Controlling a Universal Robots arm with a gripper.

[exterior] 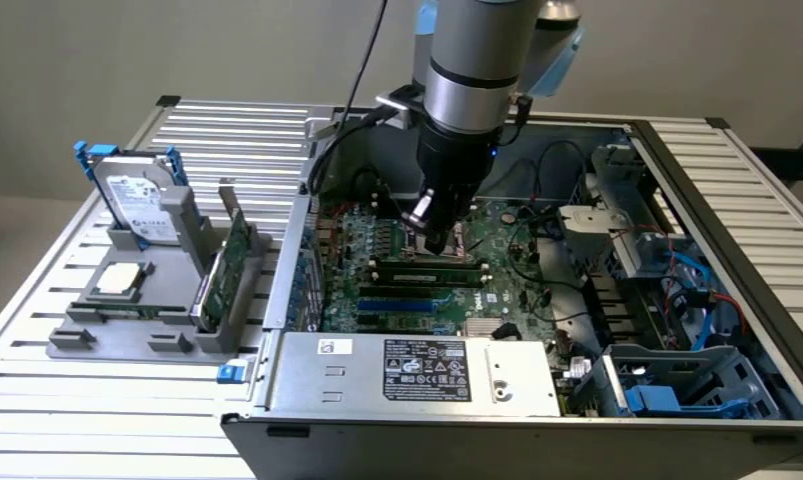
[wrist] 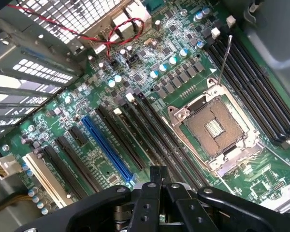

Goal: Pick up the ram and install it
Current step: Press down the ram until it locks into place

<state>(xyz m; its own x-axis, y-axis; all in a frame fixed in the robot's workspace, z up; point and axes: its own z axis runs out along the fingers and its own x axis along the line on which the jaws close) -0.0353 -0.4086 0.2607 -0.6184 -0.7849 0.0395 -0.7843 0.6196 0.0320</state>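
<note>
**Exterior view: ram lies just under the jaws, long axis across the frame**

You have the gripper (exterior: 435,238) down inside the open computer case (exterior: 721,300), in the middle of the frame, its tip close over the motherboard (exterior: 508,285). Directly below the tip in the picture, a long, narrow green strip, which I take for the ram (exterior: 432,268), lies among the dark memory slots (exterior: 421,282). Its long axis runs nearly level across the frame, from left to right, in line with the slots. I judge it to be resting in or on one of them. You cannot tell from here whether it is pushed fully home, or whether the tip touches it.

In the wrist view the gripper (wrist: 157,175) has its jaws pressed together, with nothing visible pinched between them. They hang over the bank of black slots (wrist: 150,130) that runs between the blue slot (wrist: 106,147) and the open processor socket (wrist: 217,128). The slots run lengthwise past the jaw tips, so the jaws sit over the middle of the bank, not at either end latch.

At centre left of the exterior view, out on the worktop (exterior: 54,400), the broader green card (exterior: 228,270) stands in its grey holder (exterior: 121,335) beside the hard drive (exterior: 141,205), well apart from the gripper.
</note>
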